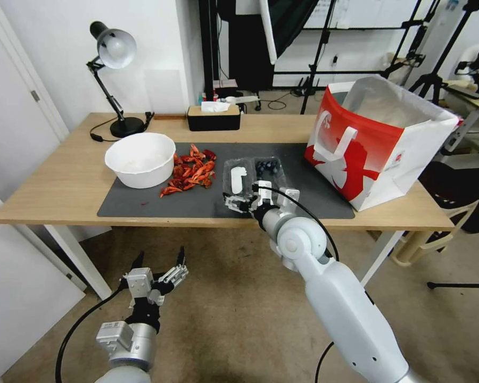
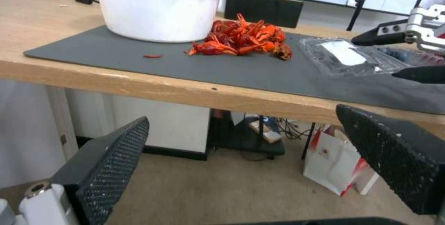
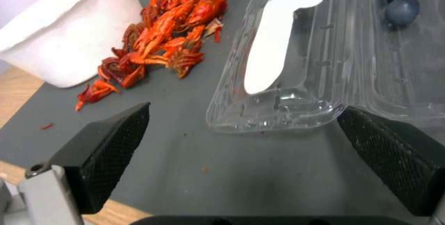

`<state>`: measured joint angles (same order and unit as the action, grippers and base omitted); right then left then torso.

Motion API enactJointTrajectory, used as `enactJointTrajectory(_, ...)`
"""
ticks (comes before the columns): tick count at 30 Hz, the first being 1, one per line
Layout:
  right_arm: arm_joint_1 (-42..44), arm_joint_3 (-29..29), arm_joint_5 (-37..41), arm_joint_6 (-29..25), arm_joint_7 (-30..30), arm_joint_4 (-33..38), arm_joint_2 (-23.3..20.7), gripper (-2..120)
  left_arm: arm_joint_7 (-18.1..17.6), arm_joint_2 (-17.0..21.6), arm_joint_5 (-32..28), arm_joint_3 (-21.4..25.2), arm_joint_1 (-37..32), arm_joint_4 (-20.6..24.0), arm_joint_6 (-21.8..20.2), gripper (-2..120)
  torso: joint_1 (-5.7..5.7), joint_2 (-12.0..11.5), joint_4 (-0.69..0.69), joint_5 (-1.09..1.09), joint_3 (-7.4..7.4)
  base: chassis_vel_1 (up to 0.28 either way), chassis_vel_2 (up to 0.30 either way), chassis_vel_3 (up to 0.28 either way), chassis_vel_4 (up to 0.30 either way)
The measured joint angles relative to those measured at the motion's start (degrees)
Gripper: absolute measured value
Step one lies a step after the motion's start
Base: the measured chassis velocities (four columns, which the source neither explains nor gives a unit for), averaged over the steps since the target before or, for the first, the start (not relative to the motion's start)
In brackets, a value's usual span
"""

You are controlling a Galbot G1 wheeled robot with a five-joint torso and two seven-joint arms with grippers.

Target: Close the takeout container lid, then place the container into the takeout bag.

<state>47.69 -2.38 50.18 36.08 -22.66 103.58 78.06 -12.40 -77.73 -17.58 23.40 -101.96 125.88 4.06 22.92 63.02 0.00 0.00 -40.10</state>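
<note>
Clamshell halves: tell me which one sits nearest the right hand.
The lid, the half with the long white label. It lies just beyond the open right hand; the berry half sits on its far side, toward the bag.

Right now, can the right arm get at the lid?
Probably yes. The right tool is open over the dark mat, just at the near edge of the lid, which lies flat and open. Nothing sits between them; the crayfish pile is off to the side.
</note>
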Motion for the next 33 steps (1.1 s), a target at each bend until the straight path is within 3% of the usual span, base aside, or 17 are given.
enactJointTrajectory(7, 2.5, -0.4, -0.4, 0.3, -0.1, 2.9, -0.5, 100, 0.0, -0.1, 0.2, 0.0, -0.3, 0.0, 0.3, 100, 0.00, 0.0, 0.01, 0.00, 0.00, 0.000, 0.000, 0.000, 0.000)
enactJointTrajectory(13, 9.2, -4.1, -2.4, -1.0, 1.5, 10.8, -4.5, 100, 0.1, -0.2, 0.3, -0.1, -0.4, 0.7, 0.4, 100, 0.00, 0.0, -0.01, 0.01, 0.00, 0.000, 0.000, 0.000, 0.000)
enactJointTrajectory(16, 15.7, -8.2, -10.4, -6.7, 7.1, 16.9, -9.0, 100, 0.2, 0.2, 0.3, -0.2, -0.5, 1.0, 0.8, 100, 0.00, 0.0, -0.01, 0.01, 0.00, 0.000, 0.000, 0.000, 0.000)
enactJointTrajectory(17, 15.7, -8.2, -10.4, -6.7, 7.1, 16.9, -9.0, 100, 0.2, 0.2, 0.3, -0.2, -0.5, 1.0, 0.8, 100, 0.00, 0.0, -0.01, 0.01, 0.00, 0.000, 0.000, 0.000, 0.000)
enactJointTrajectory(22, 25.9, -14.0, -22.7, -16.9, 12.3, 22.5, -12.5, 100, 0.3, 1.0, -0.4, -0.1, 0.0, 1.0, 1.0, 100, 0.00, 0.0, -0.02, -0.01, 0.00, 0.000, 0.000, 0.000, 0.000)
enactJointTrajectory(25, 35.3, -19.1, -32.6, -28.0, 14.2, 24.3, -12.0, 100, 0.6, 1.5, -1.1, -0.2, 0.5, 0.9, 1.0, 100, -0.01, 0.0, -0.01, 0.00, 0.01, 0.000, 0.000, 0.000, 0.000)
enactJointTrajectory(26, 35.3, -19.1, -32.6, -28.0, 14.2, 24.3, -12.0, 100, 0.6, 1.5, -1.1, -0.2, 0.5, 0.9, 1.0, 100, -0.01, 0.0, -0.01, 0.00, 0.01, 0.000, 0.000, 0.000, 0.000)
enactJointTrajectory(28, 40.6, -21.3, -37.3, -35.6, 14.9, 24.1, -10.4, 100, 1.0, 1.8, -1.4, -0.4, 0.8, 0.7, 1.0, 100, -0.01, 0.0, 0.00, 0.00, 0.00, 0.000, 0.000, 0.000, 0.000)
enactJointTrajectory(29, 40.6, -21.3, -37.3, -35.6, 14.9, 24.1, -10.4, 100, 1.0, 1.8, -1.4, -0.4, 0.8, 0.7, 1.0, 100, -0.01, 0.0, 0.00, 0.00, 0.00, 0.000, 0.000, 0.000, 0.000)
enactJointTrajectory(32, 46.7, -22.8, -41.8, -44.3, 15.7, 21.6, -7.9, 100, 1.5, 2.0, -1.8, -0.9, 1.1, 0.2, 1.1, 100, 0.00, 0.0, 0.00, 0.03, 0.00, 0.000, 0.000, 0.000, 0.000)
enactJointTrajectory(33, 46.7, -22.8, -41.8, -44.3, 15.7, 21.6, -7.9, 100, 1.5, 2.0, -1.8, -0.9, 1.1, 0.2, 1.1, 100, 0.00, 0.0, 0.00, 0.03, 0.00, 0.000, 0.000, 0.000, 0.000)
